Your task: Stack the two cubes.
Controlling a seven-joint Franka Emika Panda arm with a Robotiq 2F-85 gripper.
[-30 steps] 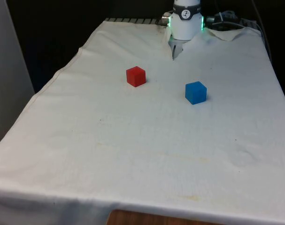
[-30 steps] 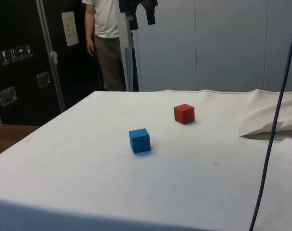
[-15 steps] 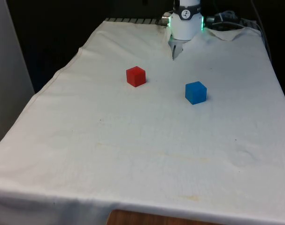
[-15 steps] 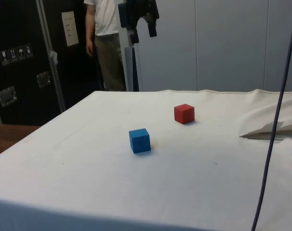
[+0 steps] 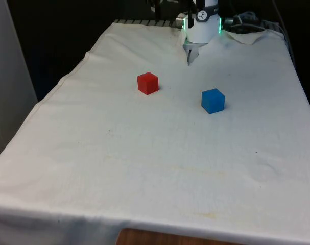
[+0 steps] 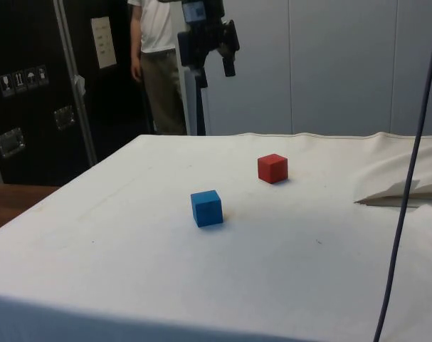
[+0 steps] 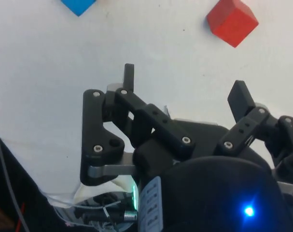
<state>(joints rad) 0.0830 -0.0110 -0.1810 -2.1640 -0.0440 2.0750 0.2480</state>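
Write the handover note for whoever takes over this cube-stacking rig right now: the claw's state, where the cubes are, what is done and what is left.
Claw: open, empty, held high above the white cloth-covered table.
Small red cube: on the cloth, untouched.
Small blue cube: on the cloth, apart from the red one, towards the front view's right and nearer that camera.
Done: nothing; neither cube is grasped or stacked.
Left: lower onto one cube, grip it, lift it, set it on the other, release.
A person stands behind the table.

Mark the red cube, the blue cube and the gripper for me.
red cube [image 5: 147,83], front view, its front face.
blue cube [image 5: 213,100], front view, centre.
gripper [image 6: 216,60], side view, midway between its open fingers.
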